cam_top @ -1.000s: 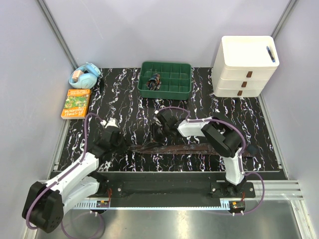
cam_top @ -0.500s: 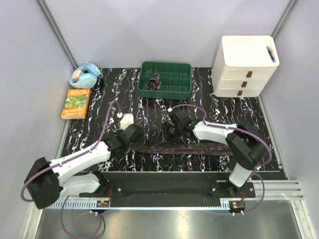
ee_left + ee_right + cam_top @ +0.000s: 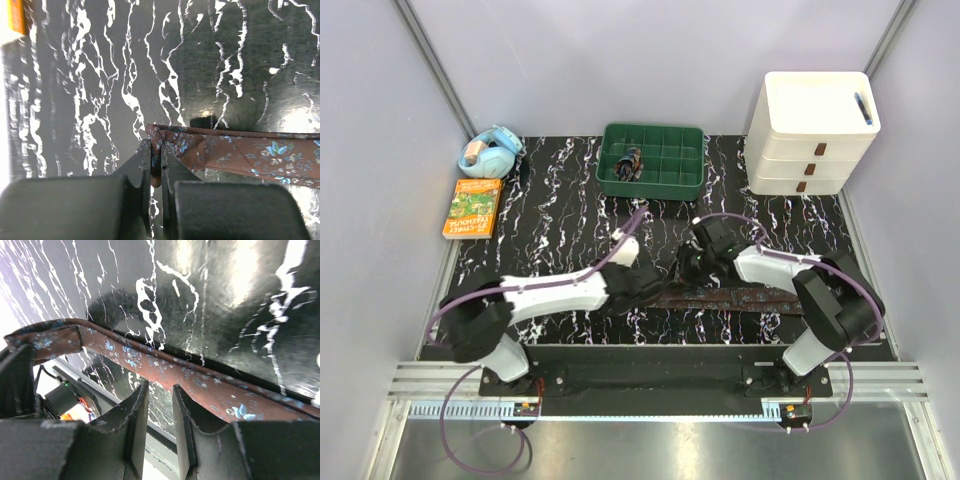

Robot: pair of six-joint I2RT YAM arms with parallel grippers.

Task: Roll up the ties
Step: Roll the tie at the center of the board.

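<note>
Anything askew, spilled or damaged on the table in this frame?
Nothing stands out. The tie lies stretched along the near side of the mat, one end pinched in the left gripper; the right gripper hovers open by it.

Brown tie (image 3: pixel 250 155), blue floral print

Left arm (image 3: pixel 560 296) low, forearm stretched rightward along the front toward centre. Left gripper (image 3: pixel 156 150): jaws pressed together, pinching the folded end of the tie (image 3: pixel 250 152) at the fingertips. Right arm (image 3: pixel 820 300) folded, elbow out to its own side, forearm reaching back leftward. Right gripper (image 3: pixel 160 392): jaws parallel with a narrow gap, nothing between them. In the top view the two grippers sit near each other, not touching.
</note>
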